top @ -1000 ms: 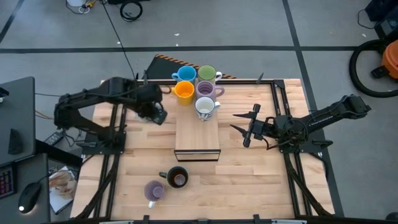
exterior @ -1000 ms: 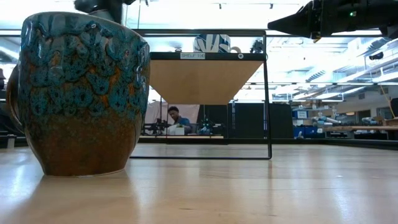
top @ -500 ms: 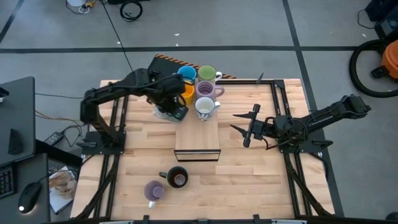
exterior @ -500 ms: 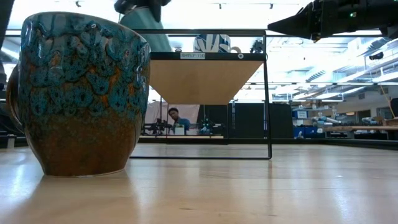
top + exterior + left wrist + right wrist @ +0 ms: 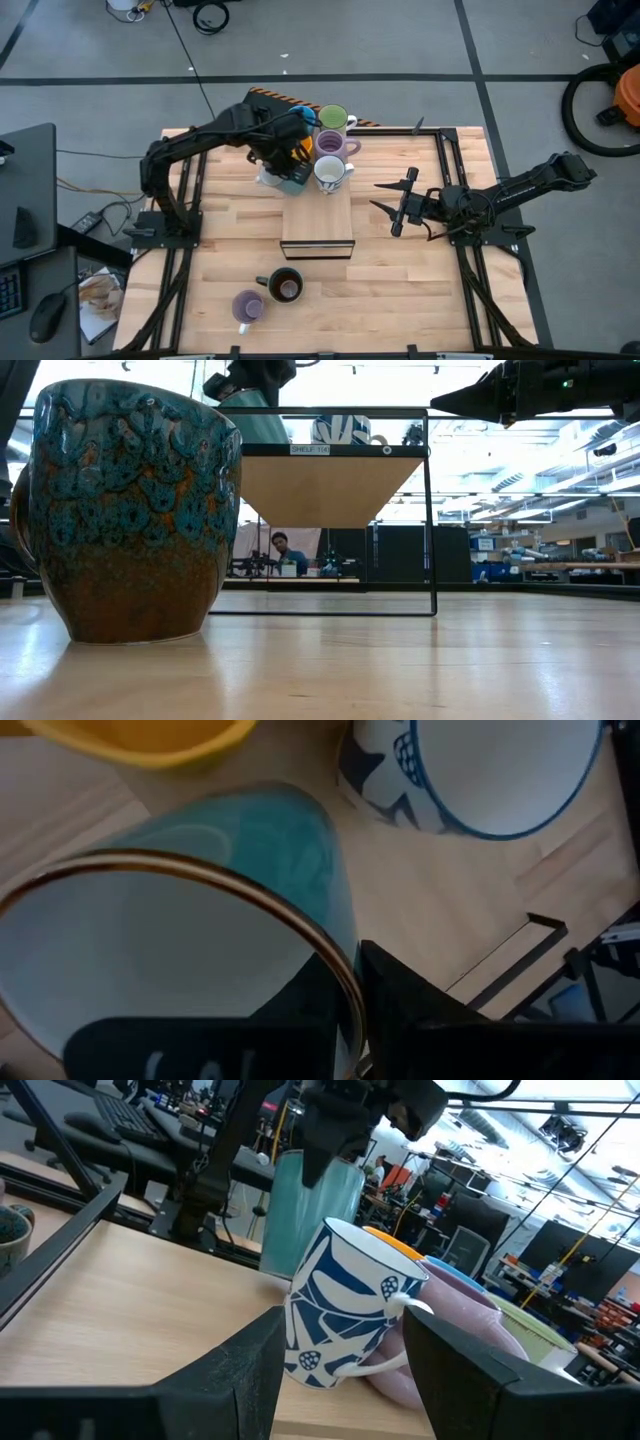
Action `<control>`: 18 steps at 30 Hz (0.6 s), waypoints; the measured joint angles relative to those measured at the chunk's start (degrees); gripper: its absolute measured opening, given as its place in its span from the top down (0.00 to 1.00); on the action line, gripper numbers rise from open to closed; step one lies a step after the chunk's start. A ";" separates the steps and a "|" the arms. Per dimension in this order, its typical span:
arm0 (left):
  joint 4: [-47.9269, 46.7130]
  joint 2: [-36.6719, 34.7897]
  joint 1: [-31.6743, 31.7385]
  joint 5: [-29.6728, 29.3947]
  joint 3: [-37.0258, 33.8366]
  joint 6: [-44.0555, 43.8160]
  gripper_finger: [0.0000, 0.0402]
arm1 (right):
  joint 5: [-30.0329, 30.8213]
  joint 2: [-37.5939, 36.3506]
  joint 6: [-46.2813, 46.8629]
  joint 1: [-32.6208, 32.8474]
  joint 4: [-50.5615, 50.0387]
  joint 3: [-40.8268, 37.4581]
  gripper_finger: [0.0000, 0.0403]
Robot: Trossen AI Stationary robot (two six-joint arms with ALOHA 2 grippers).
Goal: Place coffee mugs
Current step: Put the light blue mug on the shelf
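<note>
Worktop (image 5: pixel 400 290) of pale wood carries the scene, with a raised wooden shelf (image 5: pixel 318 215) on a thin black frame at its middle. My left arm reaches across the far end of that shelf; my right arm waits over the right half of the worktop, its jaws (image 5: pixel 392 208) spread and holding nothing.

My left jaws (image 5: pixel 283 168) are clenched on the rim of a teal mug (image 5: pixel 303 1202), one finger (image 5: pixel 400 995) outside the wall. Hanging just at the shelf's left edge, about midway along it, the mug is tilted, its mouth tipped to the left, and appears still clear of the board. Its handle is hidden from me.

Immediately to its right sits the white mug with blue pattern (image 5: pixel 331 174), and close behind are the orange mug (image 5: pixel 395 1240), the lilac mug (image 5: pixel 332 145) and the green mug (image 5: pixel 333 119). A blue one is mostly hidden under my arm.

The bare length of shelf lies toward the near side of the cluster, so I judge the coming move turns on the narrow gap between the teal mug and the white one: it must go straight down, or nearer first. My left arm is plainly the closer.

On the near worktop stand the dark mug (image 5: pixel 286 286) and a second lilac mug (image 5: pixel 247 306), both upright, well apart from either arm.
</note>
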 joint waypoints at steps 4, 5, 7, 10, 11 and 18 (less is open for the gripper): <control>0.67 0.23 -0.07 0.10 -0.01 -0.27 0.91 | 0.00 0.00 0.00 0.00 0.03 0.00 0.48; 1.03 0.44 -0.11 0.30 0.00 -0.32 0.91 | 0.00 0.00 0.00 0.00 0.04 0.00 0.48; 0.87 0.98 -0.13 0.53 -0.04 -0.33 0.91 | 0.00 -0.02 0.00 0.00 0.04 0.00 0.48; 1.34 1.66 -0.11 0.92 0.02 -0.09 0.91 | -0.02 -0.02 -0.01 0.00 0.08 0.00 0.48; 1.47 1.91 -0.11 1.19 0.07 0.14 0.91 | -0.02 -0.02 0.00 0.00 0.09 0.00 0.48; 1.46 2.35 -0.11 1.67 0.17 1.98 0.91 | -0.04 0.00 -0.01 0.00 0.07 0.00 0.48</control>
